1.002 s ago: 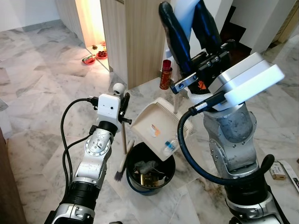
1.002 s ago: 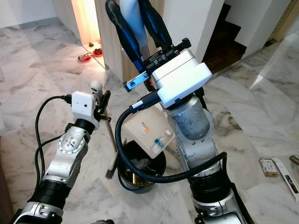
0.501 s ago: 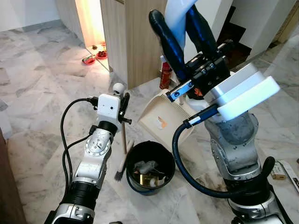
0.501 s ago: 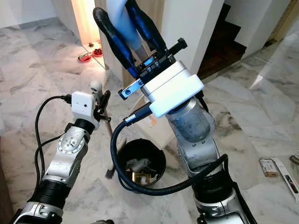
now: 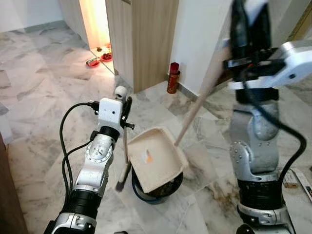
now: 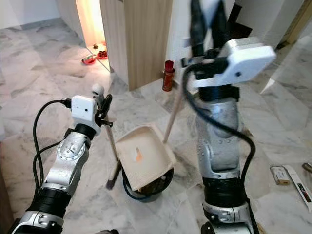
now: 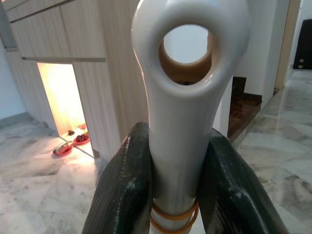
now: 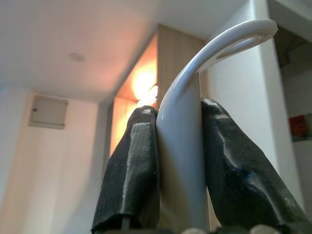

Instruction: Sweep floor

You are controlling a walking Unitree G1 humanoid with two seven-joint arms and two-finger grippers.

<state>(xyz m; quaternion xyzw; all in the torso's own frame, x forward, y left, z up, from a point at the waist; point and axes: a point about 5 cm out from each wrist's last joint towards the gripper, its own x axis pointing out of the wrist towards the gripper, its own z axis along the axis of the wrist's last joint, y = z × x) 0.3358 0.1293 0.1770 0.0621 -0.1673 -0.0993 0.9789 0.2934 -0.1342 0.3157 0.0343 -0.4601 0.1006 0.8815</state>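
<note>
Your right gripper [image 8: 178, 161] is clamped on the dustpan handle [image 5: 204, 87] — raised high on the right, its long stick slanting down to the dustpan [image 5: 155, 158], which sits tilted over the black bin [image 5: 163, 187] on the marble floor [image 5: 44, 92]. Your left gripper [image 7: 178, 190] squeezes the broom [image 5: 124, 141] — bristles by the bin's left side.
</note>
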